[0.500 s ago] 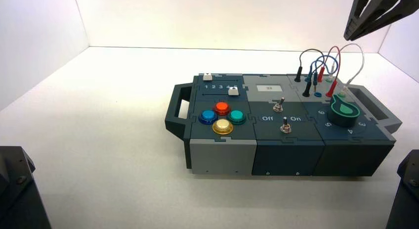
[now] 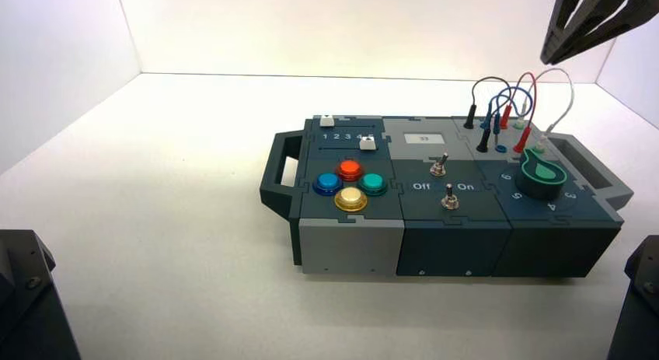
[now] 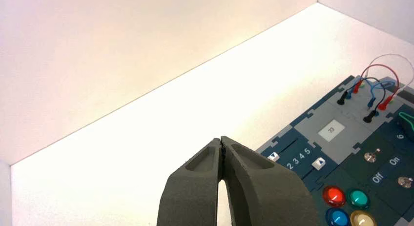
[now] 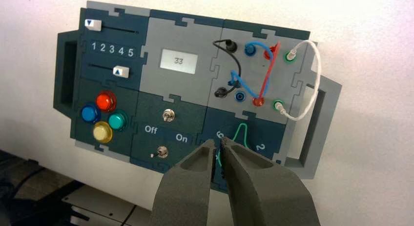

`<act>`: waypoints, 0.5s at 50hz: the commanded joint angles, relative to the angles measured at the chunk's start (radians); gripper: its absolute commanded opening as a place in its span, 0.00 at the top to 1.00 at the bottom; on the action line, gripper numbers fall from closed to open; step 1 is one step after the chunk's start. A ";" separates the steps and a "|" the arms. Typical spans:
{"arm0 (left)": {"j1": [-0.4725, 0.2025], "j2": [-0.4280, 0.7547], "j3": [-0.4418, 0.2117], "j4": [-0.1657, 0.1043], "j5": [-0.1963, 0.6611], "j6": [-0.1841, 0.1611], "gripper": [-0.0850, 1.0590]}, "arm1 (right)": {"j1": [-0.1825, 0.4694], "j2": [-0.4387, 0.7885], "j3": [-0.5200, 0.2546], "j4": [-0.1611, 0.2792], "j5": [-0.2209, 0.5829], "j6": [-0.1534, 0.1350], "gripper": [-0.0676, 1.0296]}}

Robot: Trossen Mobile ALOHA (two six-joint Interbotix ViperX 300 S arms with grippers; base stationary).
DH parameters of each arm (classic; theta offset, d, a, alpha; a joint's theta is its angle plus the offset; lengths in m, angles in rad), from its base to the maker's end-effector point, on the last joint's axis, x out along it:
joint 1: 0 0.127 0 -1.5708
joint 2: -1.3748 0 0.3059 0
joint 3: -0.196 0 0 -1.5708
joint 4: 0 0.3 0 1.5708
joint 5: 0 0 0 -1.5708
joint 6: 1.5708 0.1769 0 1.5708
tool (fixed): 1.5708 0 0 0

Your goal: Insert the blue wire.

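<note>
- high view: box (image 2: 435,220) on white table (image 2: 155,220); blue wire (image 2: 505,99) looped at its far right corner, among the other wires; right gripper (image 2: 594,22) above it.
- left wrist view: left gripper (image 3: 222,153), tips pressed together, holding nothing, off the box's slider end.
- right wrist view: right gripper (image 4: 218,155) over green knob (image 4: 239,133), fingers barely parted, holding nothing; blue wire (image 4: 246,84) has one plug seated, the other loose beside an empty blue socket (image 4: 239,95).

A plain white table (image 2: 155,220) fills the space between white walls. Only the box (image 2: 443,243) sits directly on it, toward the right side, turned slightly askew, its dark handle (image 2: 273,173) sticking out leftward over the bare surface
</note>
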 commanded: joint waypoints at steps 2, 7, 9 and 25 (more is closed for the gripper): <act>0.008 0.048 -0.025 -0.003 -0.011 0.003 0.95 | -0.091 -0.002 -0.058 -0.009 -0.035 0.017 0.88; 0.008 0.098 -0.046 -0.020 0.000 -0.005 0.95 | -0.189 0.012 -0.071 -0.011 -0.032 0.017 0.90; 0.008 0.120 -0.055 -0.028 0.008 -0.006 0.95 | -0.210 0.021 -0.075 -0.012 -0.029 0.015 0.90; 0.003 0.334 -0.143 -0.055 0.153 -0.003 0.95 | -0.299 0.204 -0.130 -0.046 0.023 0.018 0.92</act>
